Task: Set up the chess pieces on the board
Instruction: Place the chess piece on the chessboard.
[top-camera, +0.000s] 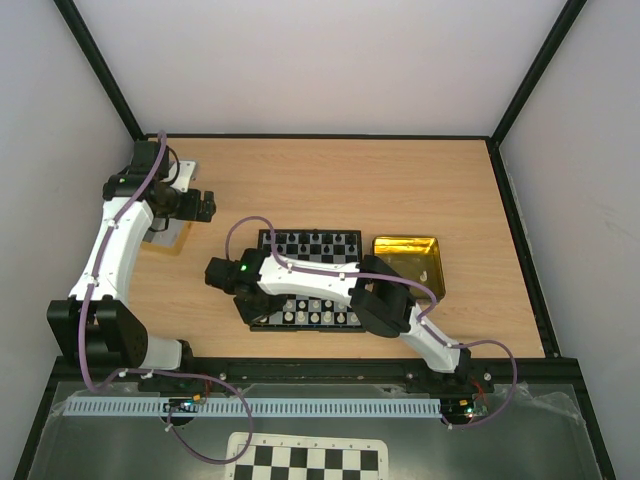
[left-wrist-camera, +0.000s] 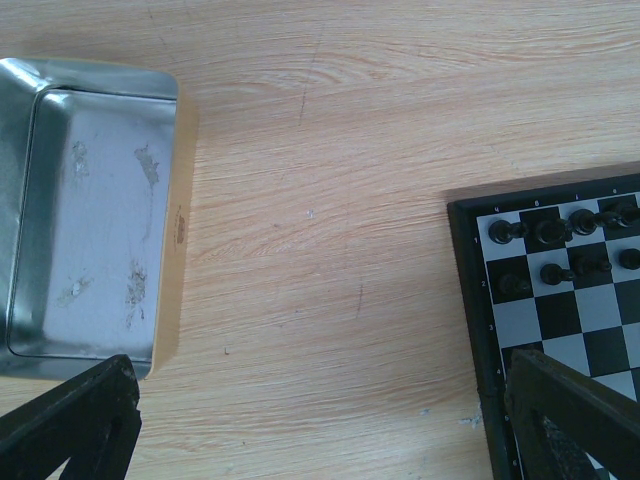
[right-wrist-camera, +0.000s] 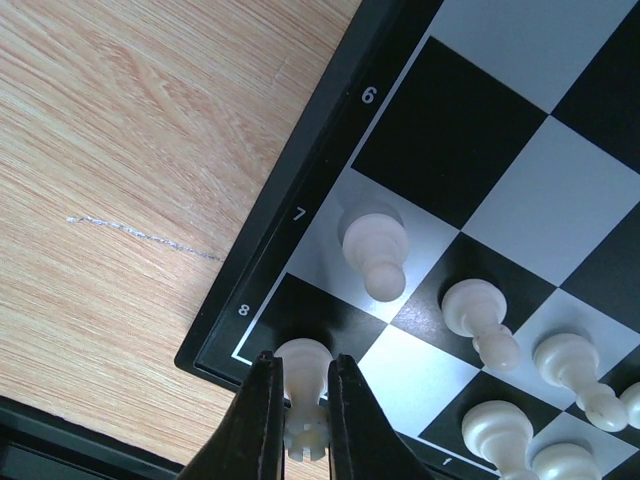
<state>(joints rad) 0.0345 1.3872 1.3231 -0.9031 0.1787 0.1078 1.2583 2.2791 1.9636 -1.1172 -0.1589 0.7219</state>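
Two arms share one tabletop (top-camera: 400, 180). The right end effector (right-wrist-camera: 302, 372) is clenched on one white piece (right-wrist-camera: 303, 358), a rook, at the black corner square of the board (right-wrist-camera: 260, 250) beside the mark 8. Whether its base touches the square cannot be told. On the next square, in the row marked 7, stands a white pawn (right-wrist-camera: 375, 250), clear of the fingers.

Obstructions: in the top view the right arm (top-camera: 330, 285) lies across the board's middle and near left part and hides the squares under it.

The left end effector (left-wrist-camera: 318, 400) is released, its fingers (left-wrist-camera: 70, 425) spread wide above bare tabletop between the tin (left-wrist-camera: 90, 220) and the board's corner.

Surroundings:
- The tin, silver inside, sits at the far left, well apart from the board.
- The gold tray (top-camera: 408, 262) lies just beside the board's right edge.
- The checker sheet (top-camera: 305, 462) lies nearer than the arm bases.

Counts:
- Board: one.
- Tin, gold tray, checker sheet: one each.
- White chessmen: at least six in the right wrist view, the held rook included.
- Black pieces (left-wrist-camera: 545, 232): two rows at the far edge, too small to count.
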